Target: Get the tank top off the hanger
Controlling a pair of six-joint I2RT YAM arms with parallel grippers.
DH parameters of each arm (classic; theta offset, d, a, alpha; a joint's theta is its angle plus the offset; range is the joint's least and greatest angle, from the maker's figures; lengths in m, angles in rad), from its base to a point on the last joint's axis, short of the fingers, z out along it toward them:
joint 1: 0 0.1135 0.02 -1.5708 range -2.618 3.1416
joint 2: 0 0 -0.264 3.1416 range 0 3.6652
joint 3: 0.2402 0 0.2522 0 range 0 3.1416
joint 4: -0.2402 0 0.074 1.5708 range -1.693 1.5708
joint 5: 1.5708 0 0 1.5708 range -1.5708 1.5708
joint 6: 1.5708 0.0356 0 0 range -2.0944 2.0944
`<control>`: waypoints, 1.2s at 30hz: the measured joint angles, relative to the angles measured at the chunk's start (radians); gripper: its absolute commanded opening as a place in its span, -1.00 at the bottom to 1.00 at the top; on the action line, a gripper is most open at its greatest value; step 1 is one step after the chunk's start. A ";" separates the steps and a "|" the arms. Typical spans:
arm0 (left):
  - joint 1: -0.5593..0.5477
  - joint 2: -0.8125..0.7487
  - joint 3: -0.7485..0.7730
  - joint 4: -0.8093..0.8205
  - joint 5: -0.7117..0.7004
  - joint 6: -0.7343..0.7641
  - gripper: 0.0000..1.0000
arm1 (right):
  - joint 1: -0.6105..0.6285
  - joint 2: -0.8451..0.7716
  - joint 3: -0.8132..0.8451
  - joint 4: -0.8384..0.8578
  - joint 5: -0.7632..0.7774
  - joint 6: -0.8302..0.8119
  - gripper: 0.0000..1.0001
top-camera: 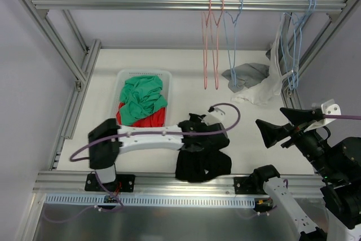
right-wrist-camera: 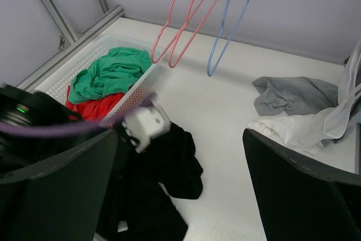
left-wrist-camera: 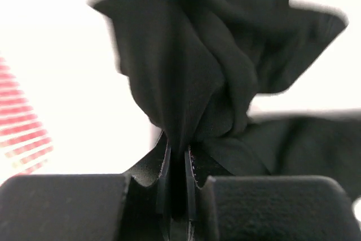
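Note:
The black tank top (top-camera: 203, 163) hangs in a bunch from my left gripper (top-camera: 194, 135) over the near middle of the table, its lower part piled on the surface. It is on no hanger. In the left wrist view the jaws (left-wrist-camera: 177, 165) are shut on a fold of the black cloth (left-wrist-camera: 192, 66). My right gripper (top-camera: 280, 122) is open and empty, held up at the right, apart from the tank top (right-wrist-camera: 169, 162). Bare pink hangers (top-camera: 211, 43) and a blue hanger (top-camera: 232, 38) hang from the top rail.
A white basket (top-camera: 125, 77) holding green (top-camera: 141, 97) and red cloth stands at the left middle. A grey cloth (top-camera: 248, 74) lies at the back right. A white garment (top-camera: 268, 86) hangs from blue hangers (top-camera: 294, 43) at the right.

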 measured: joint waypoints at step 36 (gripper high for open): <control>0.846 -0.367 0.408 -0.280 0.150 0.308 -1.00 | -0.001 -0.010 -0.043 0.076 -0.040 0.030 0.99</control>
